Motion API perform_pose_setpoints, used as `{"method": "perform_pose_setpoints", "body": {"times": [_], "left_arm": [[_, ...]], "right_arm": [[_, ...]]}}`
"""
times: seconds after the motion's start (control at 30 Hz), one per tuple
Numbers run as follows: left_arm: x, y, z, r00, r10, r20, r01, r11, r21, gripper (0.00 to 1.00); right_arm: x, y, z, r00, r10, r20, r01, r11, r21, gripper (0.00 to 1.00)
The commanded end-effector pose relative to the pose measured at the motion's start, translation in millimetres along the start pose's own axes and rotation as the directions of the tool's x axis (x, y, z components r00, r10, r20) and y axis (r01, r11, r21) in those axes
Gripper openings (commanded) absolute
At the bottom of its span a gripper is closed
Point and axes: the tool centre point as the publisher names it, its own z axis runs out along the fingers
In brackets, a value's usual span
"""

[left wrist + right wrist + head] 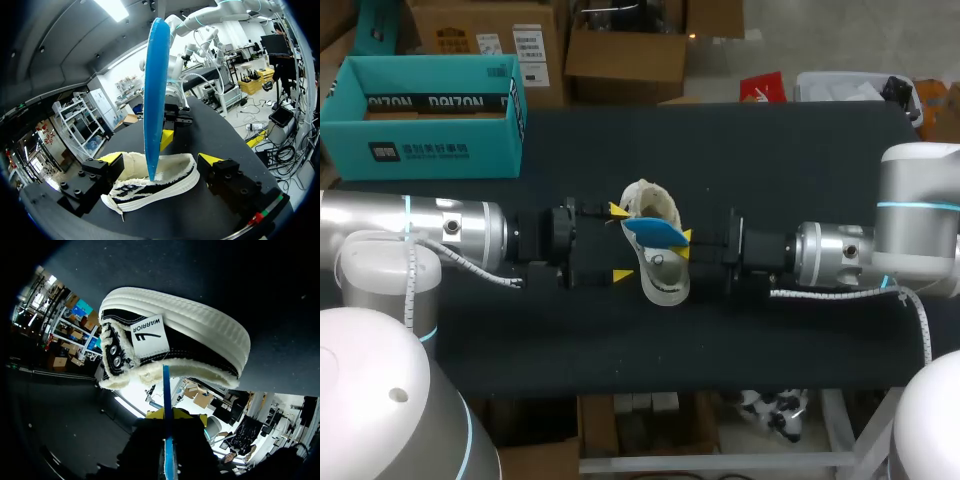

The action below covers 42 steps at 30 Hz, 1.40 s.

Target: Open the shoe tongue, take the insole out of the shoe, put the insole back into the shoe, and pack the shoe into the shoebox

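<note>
Over the dark tabletop, head view: a low white-and-black shoe lies mid-table between both arms. The teal cardboard shoebox is well apart at the far left corner, top open. The right pincer is clamped narrow on the blue insole, which sits above the shoe opening. The left pincer is spread wide, tips just beside the shoe's flank, not squeezing it

Left wrist view: insole stands upright, lower tip over the shoe's near rim. It's a thin, flat, smooth sheet that looks light and bendy. Likely flops if held far out, so pinch the flat faces near one end, as the right pincer does. Shoe has fleecy lining and a rubbery sole, probably light and shape-keeping, best taken across the sidewalls. Left pincer gapes wide, shoe between its fingers

Right wrist view: insole edge-on, pinched between the yellow tips of the right pincer. Shoe is just ahead: ribbed white rubber band, black canvas, metal eyelets, fuzzy trim
</note>
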Motion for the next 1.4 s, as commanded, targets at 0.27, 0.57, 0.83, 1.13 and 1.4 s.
{"method": "perform_pose_setpoints", "body": {"times": [0.27,0.57,0.83,1.13,1.4], "left_arm": [[-10.4,8.2,27.3,1.000,-0.001,-0.026,0.001,1.000,-0.006,0.46],[-12.5,16.8,37.8,0.999,-0.006,-0.043,0.006,1.000,-0.016,0.38],[-13.4,16.9,39.1,0.999,-0.001,-0.050,0.001,1.000,-0.007,0.37],[-12.0,18.0,40.0,0.997,0.032,-0.065,-0.034,0.999,-0.022,0.00],[-10.9,19.0,37.1,0.991,0.088,-0.099,-0.091,0.995,-0.030,0.00]], "right_arm": [[-1.0,6.5,4.8,1.000,0.004,0.011,-0.004,1.000,0.006,0.00],[-1.9,5.3,5.7,1.000,0.003,0.011,-0.003,1.000,0.001,0.00],[0.2,6.9,8.1,1.000,0.004,0.015,-0.004,1.000,0.003,0.00],[-0.1,5.2,10.9,1.000,0.006,0.018,-0.006,1.000,-0.003,0.41],[-6.9,-17.4,11.1,0.999,0.031,0.038,-0.026,0.990,-0.135,0.63]]}}
